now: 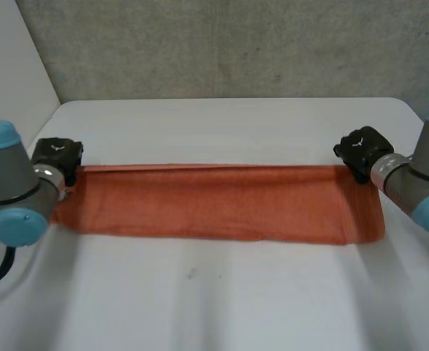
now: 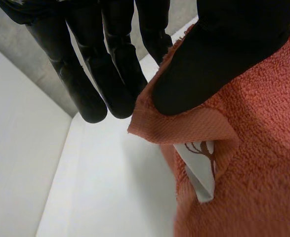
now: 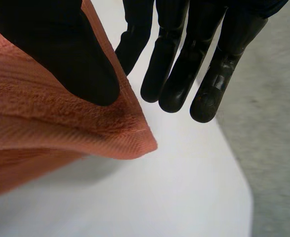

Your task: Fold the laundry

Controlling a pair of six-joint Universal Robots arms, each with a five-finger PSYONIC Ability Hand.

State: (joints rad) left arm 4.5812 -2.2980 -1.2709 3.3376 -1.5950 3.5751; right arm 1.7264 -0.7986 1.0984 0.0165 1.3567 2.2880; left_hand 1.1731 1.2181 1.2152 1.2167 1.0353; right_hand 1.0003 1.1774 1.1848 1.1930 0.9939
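Hands pinching the towel's [image 1: 214, 201] corners

The left hand [image 2: 209, 64] and right hand [image 3: 61, 44] are each nipping a corner between thumb and straight fingers, with the towel stretching between them. The shallow grips are risking a slip that could skew the fold.

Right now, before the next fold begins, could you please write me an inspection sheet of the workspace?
surface: white table, with a small dark mark in front of the towel.
job's things: orange towel, lying as a long strip across the table; a white label shows under its corner at the left hand.
clutter: nothing seen.
grippers: left robot hand pinches the towel's far left corner under its thumb; right robot hand pinches the far right corner, which is raised slightly off the table.
cables: nothing seen across the towel.
surroundings: grey wall behind the table; white panel at its left side.
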